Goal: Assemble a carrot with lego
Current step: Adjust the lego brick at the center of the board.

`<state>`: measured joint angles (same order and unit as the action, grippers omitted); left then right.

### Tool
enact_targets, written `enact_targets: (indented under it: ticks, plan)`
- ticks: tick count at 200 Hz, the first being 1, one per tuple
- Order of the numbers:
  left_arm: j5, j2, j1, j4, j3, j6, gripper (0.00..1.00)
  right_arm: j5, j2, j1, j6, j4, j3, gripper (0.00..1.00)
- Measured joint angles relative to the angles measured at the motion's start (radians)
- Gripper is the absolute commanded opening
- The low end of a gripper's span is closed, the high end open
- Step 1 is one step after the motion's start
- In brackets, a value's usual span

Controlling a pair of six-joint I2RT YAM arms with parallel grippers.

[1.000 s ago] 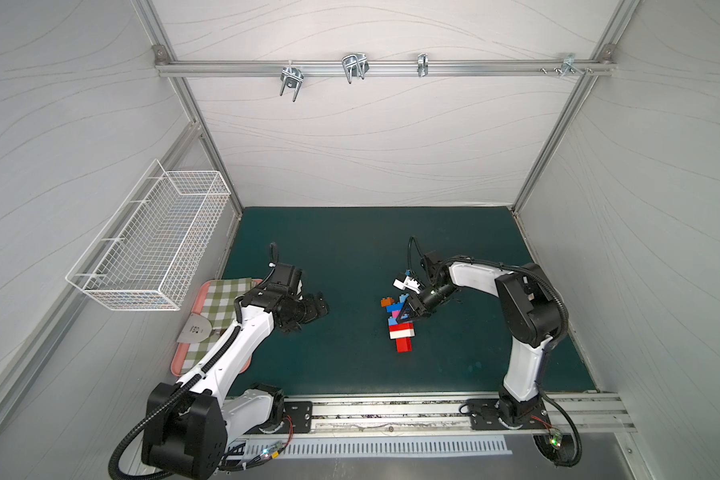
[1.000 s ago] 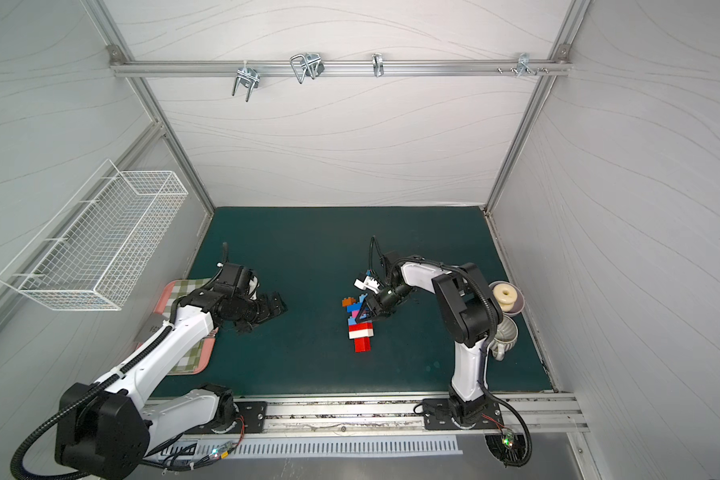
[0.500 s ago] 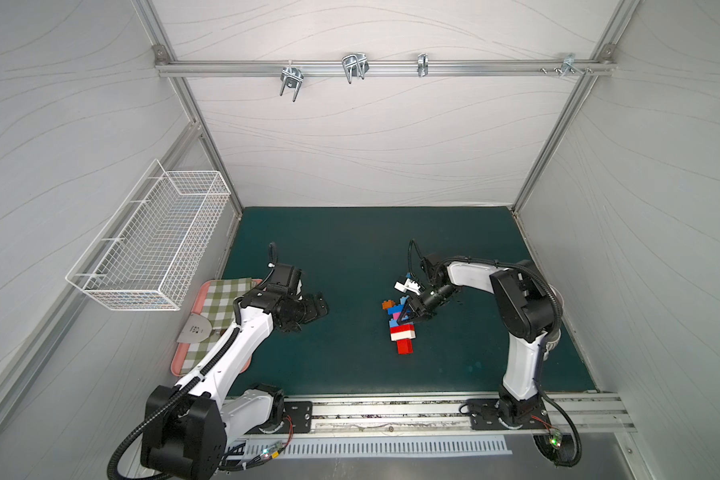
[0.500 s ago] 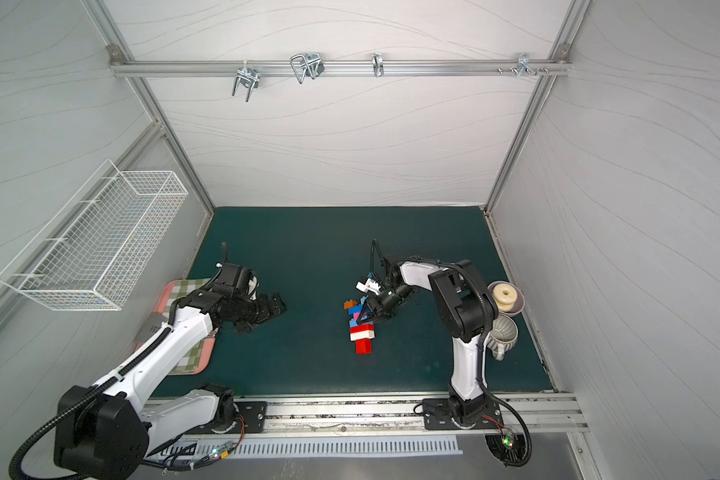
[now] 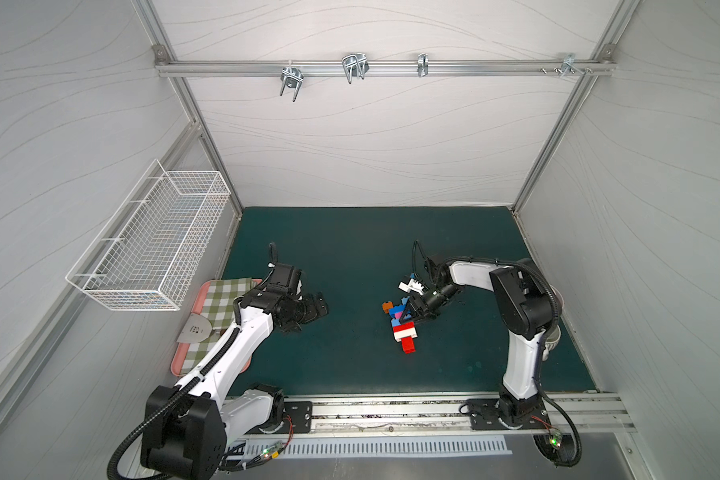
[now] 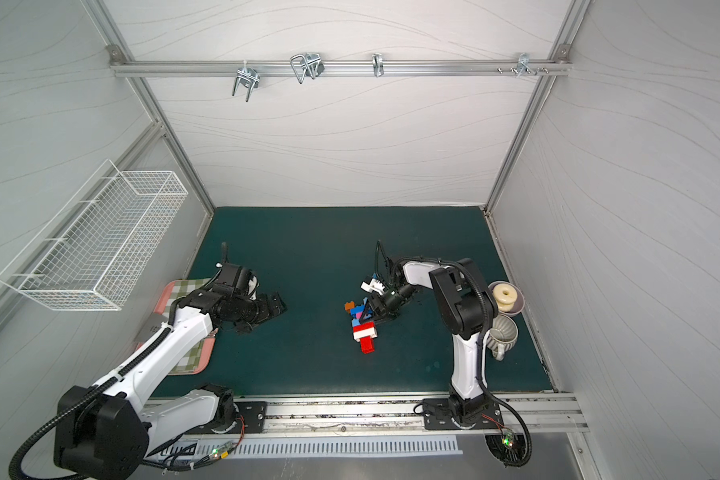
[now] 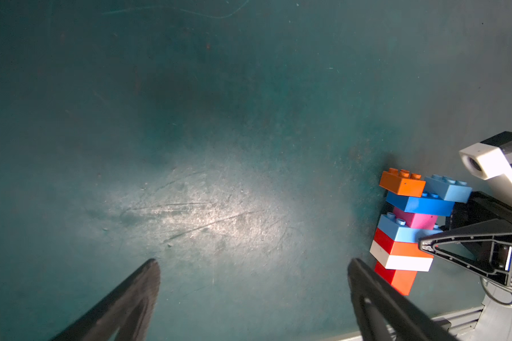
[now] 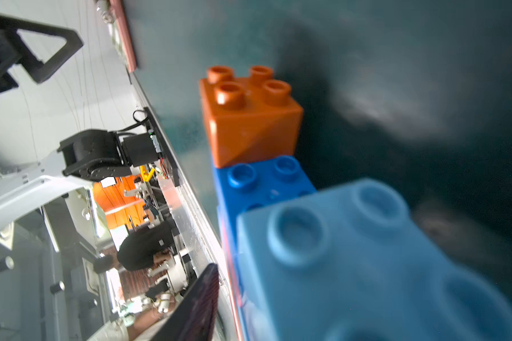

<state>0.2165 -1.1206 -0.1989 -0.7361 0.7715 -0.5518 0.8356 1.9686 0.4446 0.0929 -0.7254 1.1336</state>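
Flat, tapering plastic-brick carrot (image 5: 402, 326) lying on a dark green table mat (image 5: 350, 249), visible in both top views (image 6: 362, 330). Layers from narrow end to wide end: red tip, white, red, light blue, pink, blue, then a small orange brick (image 7: 402, 183) and a small light-blue brick (image 7: 447, 189) side by side. Narrow tip toward the arms' bases, wide end toward the back wall.

Black right gripper (image 5: 415, 316) at the carrot's wide half, on its right-arm side, jaws around its bricks in the right wrist view. One triangular black finger (image 7: 467, 231) with its tip over the red and light-blue layers; cannot tell whether touching.

Black left gripper (image 5: 319, 308) well apart from the carrot on the left-arm side, spread wide and empty over bare mat.

Farther from the carrot on that same side: a pink tray (image 5: 202, 286) with a green-and-white checked cloth (image 5: 225, 299), a grey metal tag (image 5: 196, 330) bearing dark print too small to read, and a white wire basket (image 5: 154, 245) on the side wall. On the carrot's opposite side, in a top view: a ribbed grey mug (image 6: 504, 336) and a pale bowl (image 6: 516, 311) holding a cream ring (image 6: 504, 296).
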Motion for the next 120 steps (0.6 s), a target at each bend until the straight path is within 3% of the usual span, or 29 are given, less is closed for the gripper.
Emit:
enact_targets:
  ticks: [94, 120]
  plan:
    - [-0.027, -0.044, 0.0, -0.003, 0.046, 0.007, 0.99, -0.075, -0.121, -0.119, -0.044, 0.054, -0.077, 0.71]
    - [-0.091, -0.052, 0.0, 0.013, 0.079, 0.036, 0.99, -0.108, -0.2, -0.162, -0.043, 0.094, -0.081, 0.8]
